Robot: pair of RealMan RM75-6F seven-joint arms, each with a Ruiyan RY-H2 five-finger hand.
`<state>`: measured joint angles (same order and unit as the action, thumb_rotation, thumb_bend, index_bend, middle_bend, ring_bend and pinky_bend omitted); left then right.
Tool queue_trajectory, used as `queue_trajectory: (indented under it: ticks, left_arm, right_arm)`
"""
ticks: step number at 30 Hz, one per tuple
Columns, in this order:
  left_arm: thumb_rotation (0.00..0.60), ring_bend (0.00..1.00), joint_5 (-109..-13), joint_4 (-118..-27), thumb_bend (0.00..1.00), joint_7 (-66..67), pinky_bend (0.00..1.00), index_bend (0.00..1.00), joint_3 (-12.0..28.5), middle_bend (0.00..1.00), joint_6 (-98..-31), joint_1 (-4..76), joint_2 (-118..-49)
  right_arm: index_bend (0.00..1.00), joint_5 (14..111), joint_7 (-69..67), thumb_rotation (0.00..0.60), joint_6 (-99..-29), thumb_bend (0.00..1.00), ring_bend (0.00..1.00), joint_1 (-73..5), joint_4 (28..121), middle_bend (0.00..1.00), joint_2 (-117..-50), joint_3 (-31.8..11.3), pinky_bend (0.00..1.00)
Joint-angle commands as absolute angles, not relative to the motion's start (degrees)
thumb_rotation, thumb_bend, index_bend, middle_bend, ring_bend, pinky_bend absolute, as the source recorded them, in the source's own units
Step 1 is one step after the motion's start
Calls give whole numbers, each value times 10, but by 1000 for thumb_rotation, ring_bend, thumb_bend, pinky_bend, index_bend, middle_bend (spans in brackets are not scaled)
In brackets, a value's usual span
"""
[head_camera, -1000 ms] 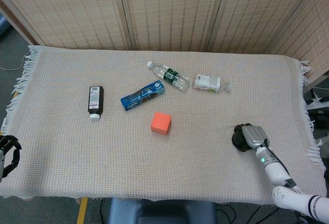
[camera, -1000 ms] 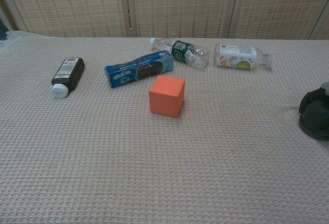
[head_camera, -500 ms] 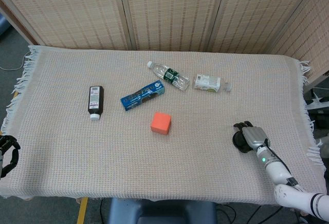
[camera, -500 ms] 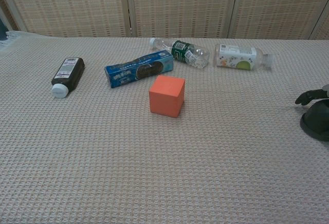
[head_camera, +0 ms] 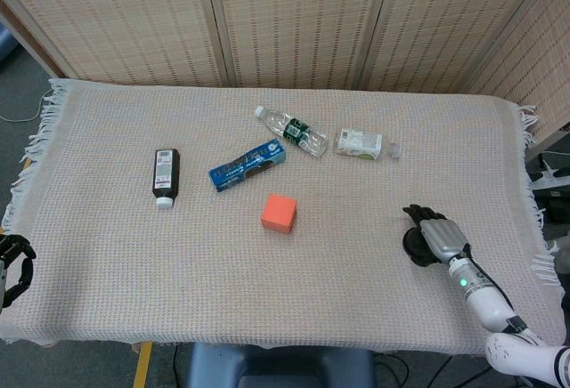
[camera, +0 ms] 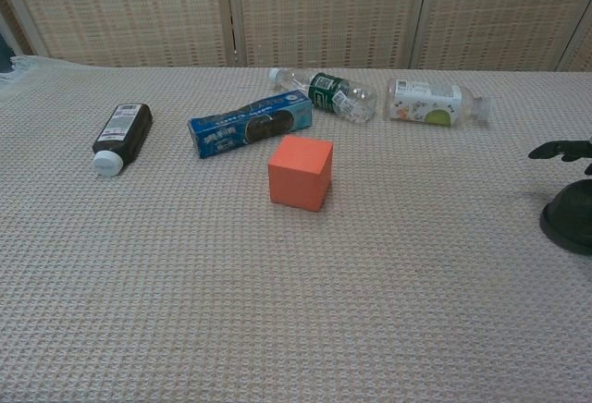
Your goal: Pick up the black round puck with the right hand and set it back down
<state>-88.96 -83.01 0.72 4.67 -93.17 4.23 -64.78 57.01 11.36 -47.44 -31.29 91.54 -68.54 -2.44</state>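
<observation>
The right hand [head_camera: 436, 235] has lifted off the black round puck [camera: 569, 225], fingers now spread and empty; the puck rests on the cloth near the right edge, so the set-down looks finished.

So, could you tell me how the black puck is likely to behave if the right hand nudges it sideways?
The puck sits domed, wide side down, on the woven cloth, so it should slide rather than tip. The textured weave probably drags on it. The right hand hovers above, fingers spread.

Cloth-covered table [head_camera: 134, 254]: bottles, box, cube, puck [head_camera: 413, 243].
</observation>
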Motion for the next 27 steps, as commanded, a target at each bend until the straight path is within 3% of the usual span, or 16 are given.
queue_trajectory:
  ticks: [1, 11, 19, 27]
  left_arm:
    - [600, 332, -890, -830, 538, 8, 565, 562, 46, 411, -931, 42, -648]
    - [600, 332, -888, -830, 538, 8, 565, 562, 47, 412, -932, 42, -648]
    - [600, 332, -889, -830, 538, 10, 565, 563, 47, 411, -932, 42, -648]
    - [600, 332, -887, -831, 538, 12, 565, 565, 47, 411, -930, 42, -648]
  right_arm:
    - [3, 612, 104, 600, -508, 170, 0, -294, 931, 6, -682, -17, 175]
    - [181, 642, 130, 600, -576, 170, 66, -273, 902, 137, -721, -20, 314]
    - [196, 641, 188, 600, -614, 170, 81, -262, 906, 154, -728, -20, 327]
    - [181, 601, 232, 600, -586, 170, 82, -271, 936, 154, -708, -20, 327]
